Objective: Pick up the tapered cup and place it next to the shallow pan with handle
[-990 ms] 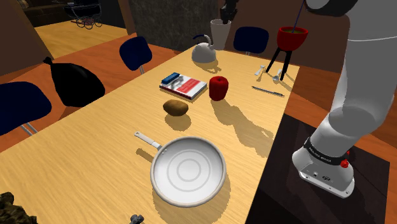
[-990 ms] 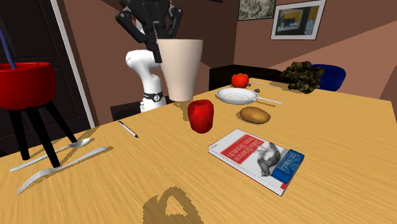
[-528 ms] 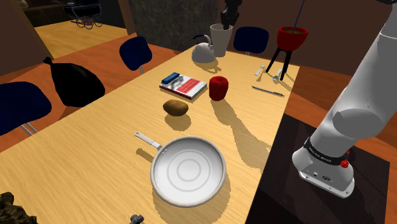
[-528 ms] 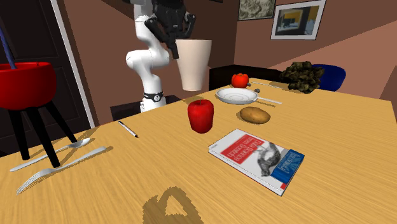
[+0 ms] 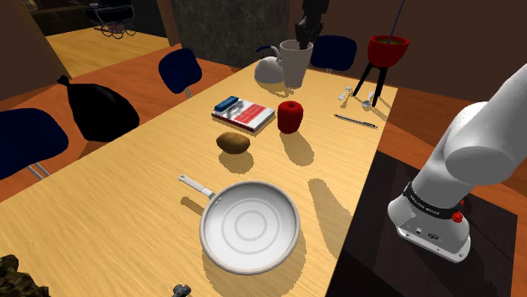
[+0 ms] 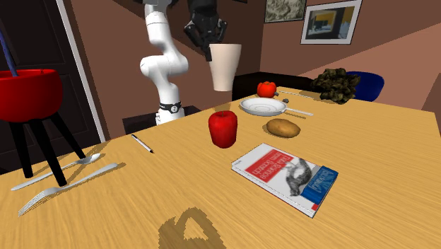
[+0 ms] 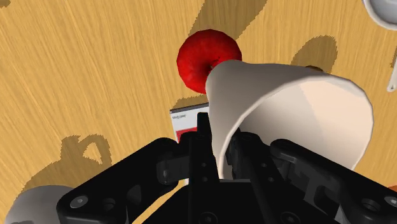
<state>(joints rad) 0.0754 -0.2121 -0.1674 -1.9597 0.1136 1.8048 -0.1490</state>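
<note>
A pale tapered cup (image 5: 296, 62) hangs in the air above the middle of the wooden table (image 5: 127, 194), in front of the kettle. My black gripper (image 5: 301, 42) is shut on its rim from above. In the second exterior view the cup (image 6: 226, 68) floats upright over the table, with the gripper (image 6: 210, 51) clasping its near rim. The wrist view has both fingers (image 7: 203, 145) pinching the cup's wall (image 7: 286, 108), one inside and one outside. The shallow grey pan with handle (image 5: 250, 226) lies near the table's close end, far from the cup.
Below and around the cup lie a red apple-like fruit (image 5: 290, 116), a book (image 5: 245, 113) and a brown potato (image 5: 233, 142). A grey kettle (image 5: 269, 69), a red bowl on a black stand (image 5: 387, 51) and cutlery (image 5: 355, 97) stand at the far end. Blue chairs (image 5: 180, 69) line the side.
The arm has carried the cup away from the far end toward the pan: it drifts right and grows smaller in the second exterior view. The grip has stayed shut.
</note>
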